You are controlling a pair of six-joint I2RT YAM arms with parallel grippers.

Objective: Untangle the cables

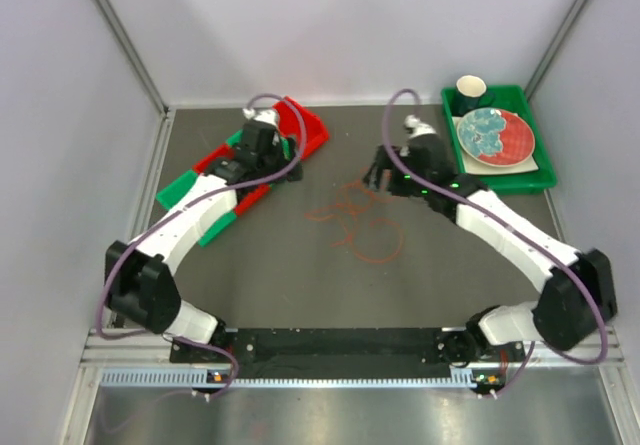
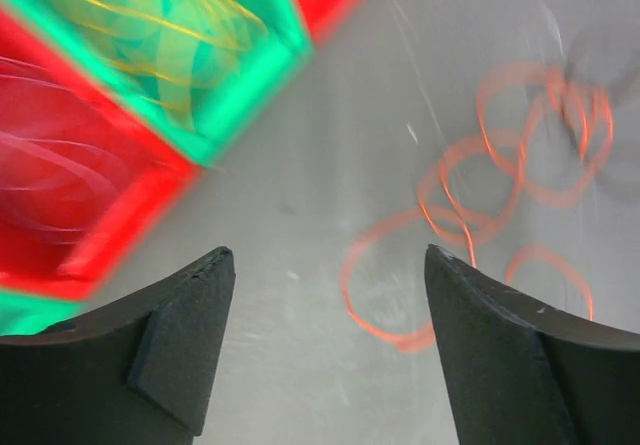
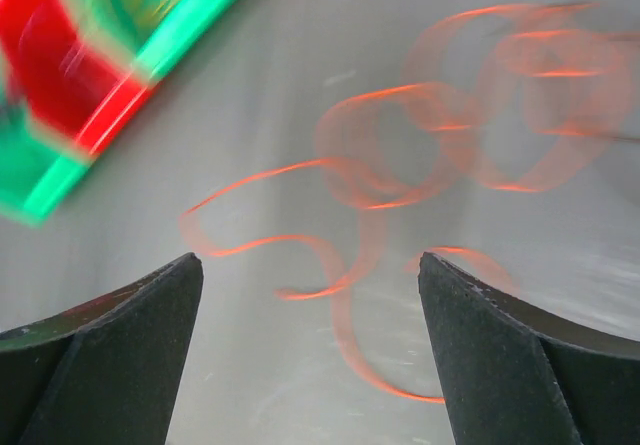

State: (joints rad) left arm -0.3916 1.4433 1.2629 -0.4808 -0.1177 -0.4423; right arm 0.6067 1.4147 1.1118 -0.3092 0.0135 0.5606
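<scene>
**Cables (image 1: 362, 227): picking one strand out of the pile**

Big stuff first. Dark table (image 1: 300, 295), with red and green bins (image 1: 205, 190) at far left. Green tray (image 1: 545, 177) at far right, holding a plate and cup, best left alone.

Then the left gripper (image 2: 325, 255): jaws wide apart, nothing between them, hanging near the bins. Yellow cable (image 2: 150, 25) coiled in one of the green ones. Same deal for the right gripper (image 3: 310, 258): spread wide, holding nothing, hovering right over the tangle.

Smallest bit: the orange cable (image 2: 470, 215), lying mid-table between the two arms in a bunch of overlapping loops. Wrist views are too blurry to sort out the over-and-under, or whether one cord or more.

So, for the next grab:
- Go for a loose end or an outer loop, not the dense middle.
- Come down with fingers straddling a single strand, and close only once low against the table.
- Lift slow and pull away from the pile, toward the bins.
- Probably worth pinning the rest with the other arm. Otherwise likely to drag the whole knot along.
</scene>
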